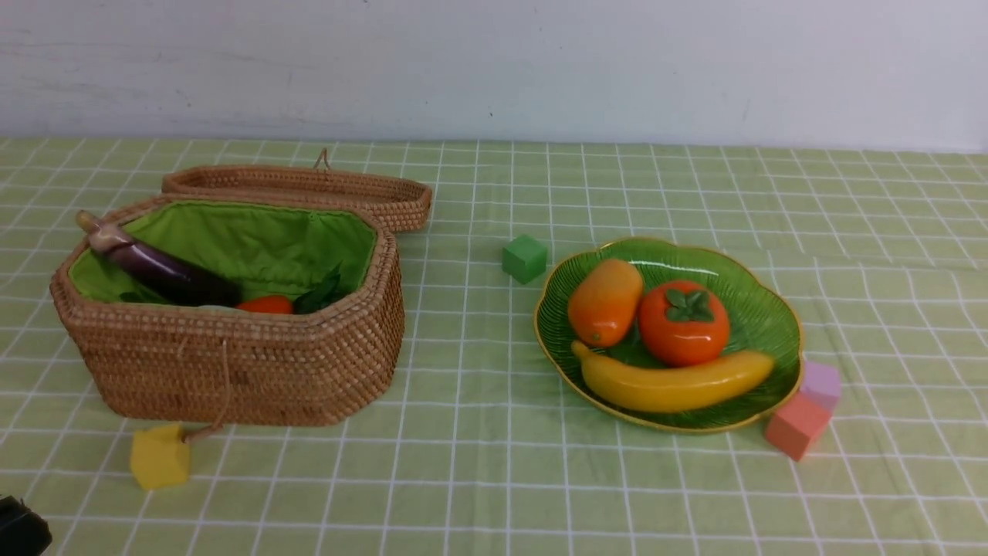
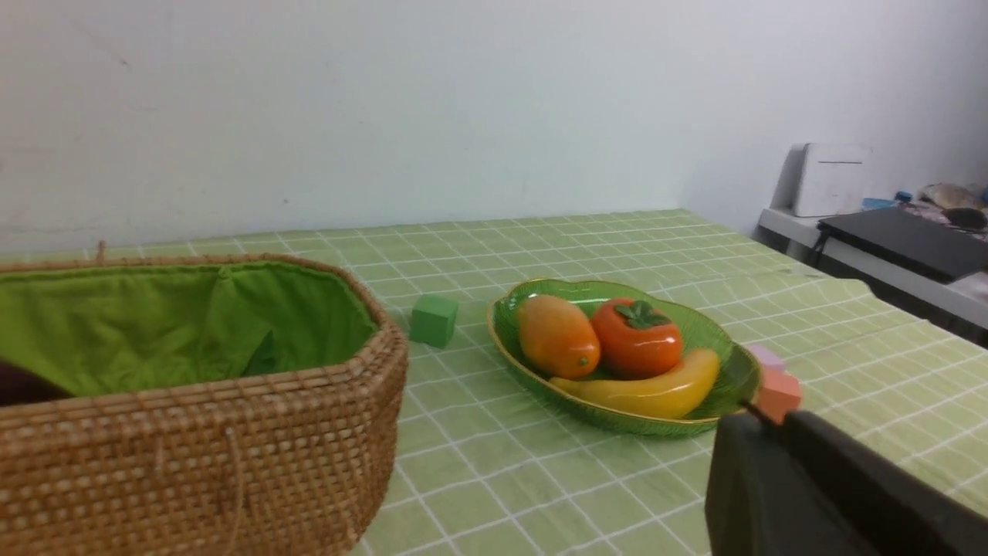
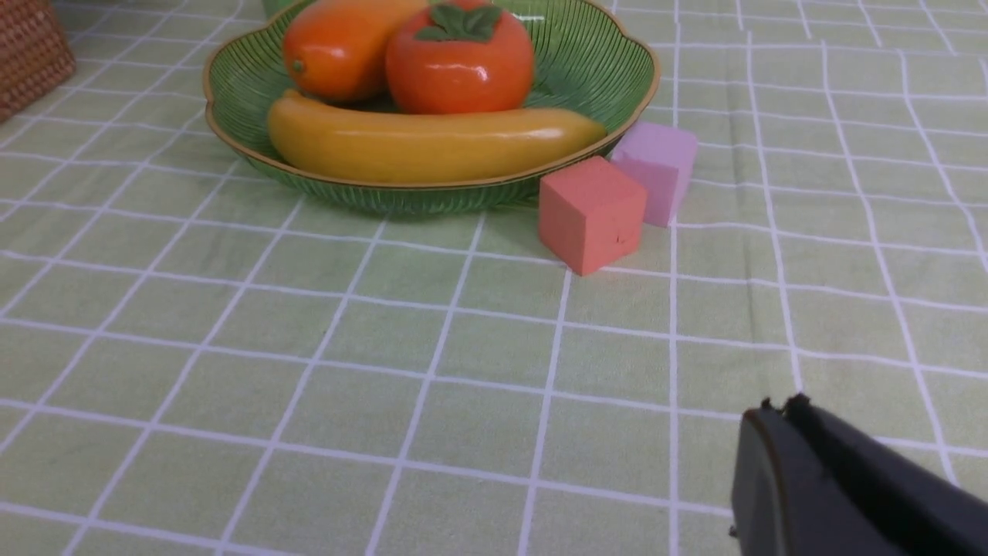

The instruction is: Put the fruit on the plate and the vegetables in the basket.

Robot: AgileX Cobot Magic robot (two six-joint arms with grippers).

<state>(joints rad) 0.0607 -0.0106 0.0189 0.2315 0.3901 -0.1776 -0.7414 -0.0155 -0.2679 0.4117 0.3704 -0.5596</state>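
The green plate (image 1: 760,309) at the right holds the mango (image 1: 604,302), the persimmon (image 1: 683,323) and the banana (image 1: 675,384). The open wicker basket (image 1: 231,363) at the left holds the purple eggplant (image 1: 158,266), with the carrot (image 1: 265,304) and green leaves (image 1: 324,293) showing below its rim; a radish is hidden. My left gripper (image 2: 760,421) is shut and empty, held back near the table's front left, apart from the basket. My right gripper (image 3: 779,409) is shut and empty over bare cloth in front of the plate (image 3: 617,69).
The basket's lid (image 1: 309,189) lies open behind it. A green cube (image 1: 525,258) sits between basket and plate. A pink cube (image 1: 796,425) and a lilac cube (image 1: 820,384) touch the plate's right front. A yellow cube (image 1: 159,457) lies before the basket.
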